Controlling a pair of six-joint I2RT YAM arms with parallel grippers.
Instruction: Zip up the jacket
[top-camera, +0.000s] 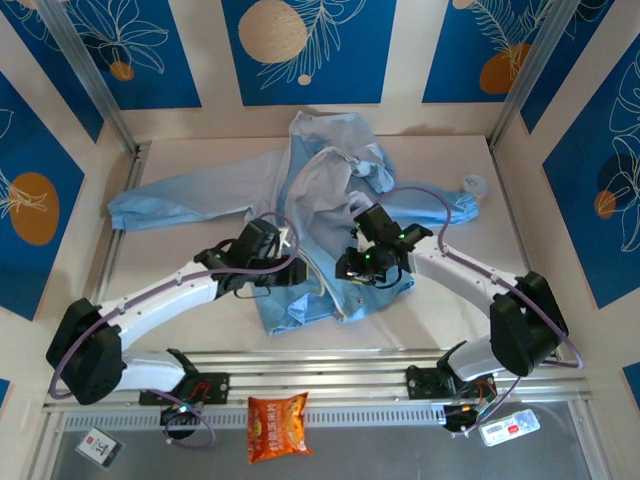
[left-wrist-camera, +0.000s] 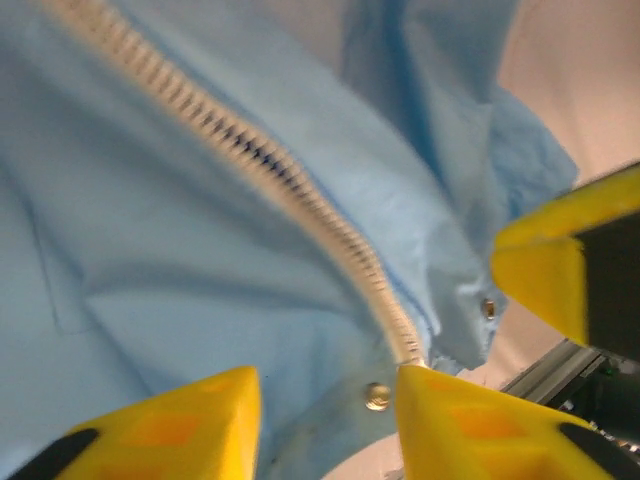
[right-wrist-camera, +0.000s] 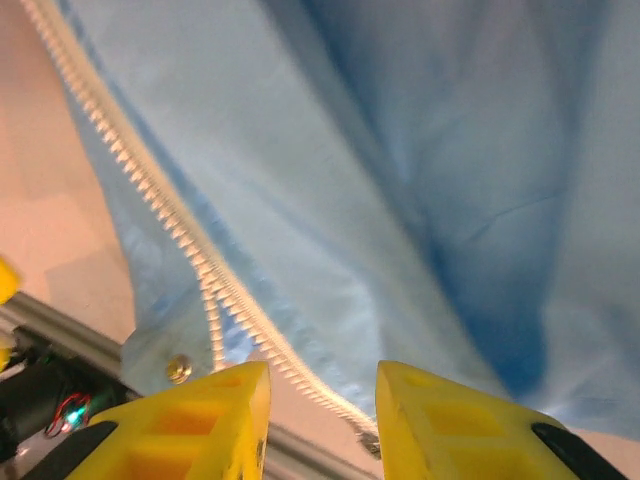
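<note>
The light-blue jacket (top-camera: 285, 305) lies spread on the table with its front open and its pale lining showing. My left gripper (top-camera: 288, 266) hovers over the lower left front panel. Its yellow jaws stand open (left-wrist-camera: 325, 385) over fabric, holding nothing. The whitish zipper strip (left-wrist-camera: 300, 190) runs diagonally and ends at the tip of the right-hand finger, beside a metal snap (left-wrist-camera: 377, 396). My right gripper (top-camera: 356, 268) is over the lower right panel, also open (right-wrist-camera: 322, 375), with a zipper strip (right-wrist-camera: 150, 185) just to its left. One of the right gripper's yellow fingers (left-wrist-camera: 545, 270) appears in the left wrist view.
An aluminium rail (top-camera: 330, 365) runs along the near table edge just below the hem. An orange snack bag (top-camera: 277, 425) lies in front of it. A small white object (top-camera: 473, 185) sits at the right by the sleeve. Walls close in the table on three sides.
</note>
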